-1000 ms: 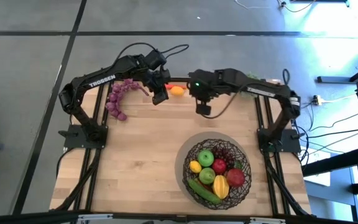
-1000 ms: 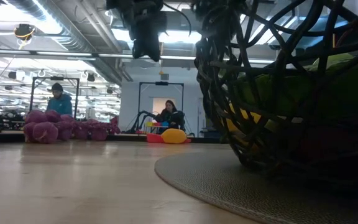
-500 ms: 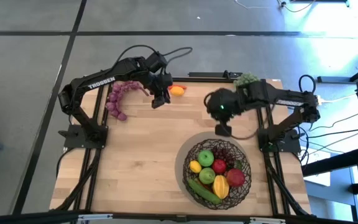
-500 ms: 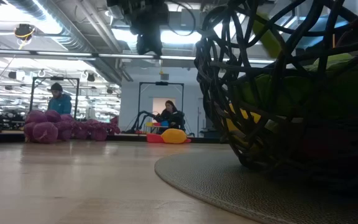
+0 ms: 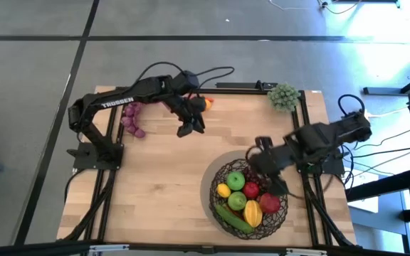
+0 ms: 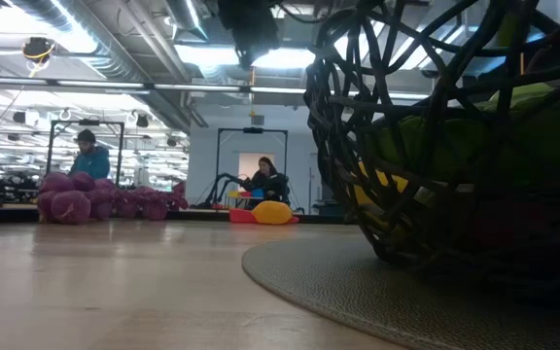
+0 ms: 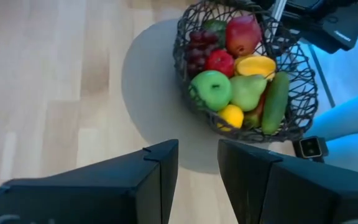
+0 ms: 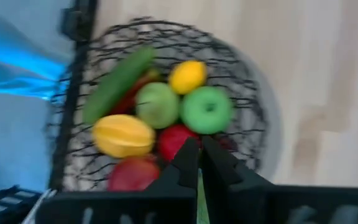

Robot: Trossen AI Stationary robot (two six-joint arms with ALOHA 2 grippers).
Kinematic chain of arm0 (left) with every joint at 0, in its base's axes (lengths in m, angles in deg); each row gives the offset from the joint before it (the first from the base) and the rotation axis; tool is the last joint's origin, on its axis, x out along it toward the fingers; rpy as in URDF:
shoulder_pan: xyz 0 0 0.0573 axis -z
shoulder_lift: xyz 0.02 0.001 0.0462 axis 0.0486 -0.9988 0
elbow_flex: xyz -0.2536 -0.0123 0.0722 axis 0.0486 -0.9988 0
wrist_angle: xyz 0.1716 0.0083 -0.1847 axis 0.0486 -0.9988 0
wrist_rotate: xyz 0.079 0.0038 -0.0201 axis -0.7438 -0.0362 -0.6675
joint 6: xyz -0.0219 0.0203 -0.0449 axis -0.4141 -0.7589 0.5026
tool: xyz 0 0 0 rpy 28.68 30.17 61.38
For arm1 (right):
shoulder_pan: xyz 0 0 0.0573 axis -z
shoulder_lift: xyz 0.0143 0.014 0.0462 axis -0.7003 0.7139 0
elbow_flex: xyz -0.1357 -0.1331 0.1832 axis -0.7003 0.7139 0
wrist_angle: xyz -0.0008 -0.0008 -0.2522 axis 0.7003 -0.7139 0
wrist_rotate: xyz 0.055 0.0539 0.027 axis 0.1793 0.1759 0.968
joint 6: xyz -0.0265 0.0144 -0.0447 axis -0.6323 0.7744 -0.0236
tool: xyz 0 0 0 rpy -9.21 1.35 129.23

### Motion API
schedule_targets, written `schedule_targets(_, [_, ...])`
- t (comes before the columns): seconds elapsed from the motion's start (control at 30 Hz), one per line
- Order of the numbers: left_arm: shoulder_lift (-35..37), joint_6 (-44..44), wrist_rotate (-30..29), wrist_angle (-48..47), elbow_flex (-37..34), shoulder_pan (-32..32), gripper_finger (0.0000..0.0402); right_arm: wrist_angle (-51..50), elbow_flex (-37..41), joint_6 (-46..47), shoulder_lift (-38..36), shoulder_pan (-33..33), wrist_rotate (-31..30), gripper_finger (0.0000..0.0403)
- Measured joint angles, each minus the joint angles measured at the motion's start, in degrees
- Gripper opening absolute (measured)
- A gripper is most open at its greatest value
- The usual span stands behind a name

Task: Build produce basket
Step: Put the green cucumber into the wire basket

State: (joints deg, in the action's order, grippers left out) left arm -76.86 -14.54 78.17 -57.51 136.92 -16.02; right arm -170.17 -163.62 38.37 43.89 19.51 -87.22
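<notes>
woven wire basket (image 5: pixel 228 175) brims with glossy round produce (image 5: pixel 248 197).

basket (image 5: pixel 249 195) on mat (image 5: pixel 212 178), counter (image 5: pixel 155 185) near-right | produce (image 5: pixel 244 198) in basket | grapes (image 5: pixel 132 117) far-left | left claw (image 5: pixel 191 129) centre | right claw (image 5: pixel 272 183) over basket's rim

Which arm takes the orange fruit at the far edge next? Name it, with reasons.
Left. Its claw hangs part open high over the table's middle, nearer the orange fruit; the right claw is over the basket.
</notes>
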Motion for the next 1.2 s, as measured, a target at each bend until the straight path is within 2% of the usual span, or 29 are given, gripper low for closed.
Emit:
schedule_targets(0.2, [0.0,2.2,-2.7,1.3,0.0,3.7,0.0103,3.4,0.0,6.6,0.1,-8.0,1.7,0.0])
schedule_targets(0.47, [0.0,3.5,-3.5,1.4,0.0,5.9,0.0103,14.1,0.0,16.6,0.2,-13.5,2.4,0.0])
schedule_targets(0.77, [0.0,1.3,-1.9,1.4,0.0,7.3,0.0103,18.2,0.1,26.4,3.4,-19.6,-8.7,0.0])
schedule_targets(1.0, [0.0,-2.9,8.6,3.0,0.0,10.8,0.0103,16.7,0.1,36.1,7.6,-22.5,-10.7,0.0])
schedule_targets(1.2, [0.0,-4.7,5.8,3.8,0.0,15.1,0.0103,17.1,0.1,42.1,9.1,-24.9,-15.4,0.0])
